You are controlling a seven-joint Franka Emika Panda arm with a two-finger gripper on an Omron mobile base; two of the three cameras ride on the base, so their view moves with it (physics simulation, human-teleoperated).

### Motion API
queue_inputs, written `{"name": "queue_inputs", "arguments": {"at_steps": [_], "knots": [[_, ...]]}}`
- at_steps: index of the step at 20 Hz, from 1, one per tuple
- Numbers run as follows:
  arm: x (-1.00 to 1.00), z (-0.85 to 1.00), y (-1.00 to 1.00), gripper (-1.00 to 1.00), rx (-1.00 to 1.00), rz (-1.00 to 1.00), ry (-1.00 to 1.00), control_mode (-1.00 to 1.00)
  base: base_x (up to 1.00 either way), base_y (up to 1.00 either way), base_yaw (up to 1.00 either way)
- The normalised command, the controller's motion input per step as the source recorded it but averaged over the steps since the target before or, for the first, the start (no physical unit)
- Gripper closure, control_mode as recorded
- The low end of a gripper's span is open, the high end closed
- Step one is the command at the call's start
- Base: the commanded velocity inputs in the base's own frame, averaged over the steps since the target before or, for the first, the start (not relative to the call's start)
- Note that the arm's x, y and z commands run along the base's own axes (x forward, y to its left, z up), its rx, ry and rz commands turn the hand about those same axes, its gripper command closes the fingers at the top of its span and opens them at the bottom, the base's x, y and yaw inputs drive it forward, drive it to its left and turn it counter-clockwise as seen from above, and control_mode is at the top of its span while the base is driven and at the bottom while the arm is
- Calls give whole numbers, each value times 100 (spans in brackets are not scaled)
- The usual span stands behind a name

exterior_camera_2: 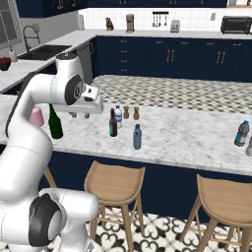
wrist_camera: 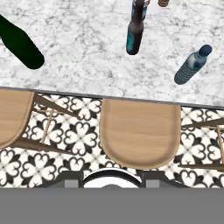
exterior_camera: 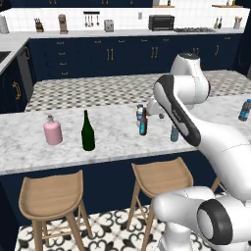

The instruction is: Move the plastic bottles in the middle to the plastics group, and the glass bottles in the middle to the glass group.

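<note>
Left base view, dark bottle with blue label upright on marble counter, pale teal bottle beside the arm; right base view, gripper open and empty above counter, green wine bottle just left, dark bottle right; hand view, teal bottle and dark bottle ahead.

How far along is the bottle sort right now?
Done: nothing visibly. The dark glass bottle, the clear bottle and the teal bottle all stand mid-counter, away from the pink bottle and green wine bottle and from the blue plastic bottle.
In hand: nothing; the gripper hangs open above the counter, beside the green bottle.
Left: all three moves.
</note>
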Motion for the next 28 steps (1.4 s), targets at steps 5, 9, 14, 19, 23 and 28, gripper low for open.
{"name": "queue_inputs", "arguments": {"at_steps": [5, 9, 14, 19, 23, 28], "knots": [[-11, 2, -17, -100, 0, -7, -24, -100, 0, 0, 0], [-11, 9, -46, -100, 0, -15, -23, -100, 0, 0, 0], [9, 12, -56, -100, -3, -18, -5, -100, 0, 0, 0], [43, 9, -76, -100, -1, -16, 0, -100, 0, 0, 0], [53, -7, -55, -100, 0, -9, 1, -100, 0, 0, 0], [50, -33, -28, -100, 0, 1, 0, -100, 0, 0, 0]]}}
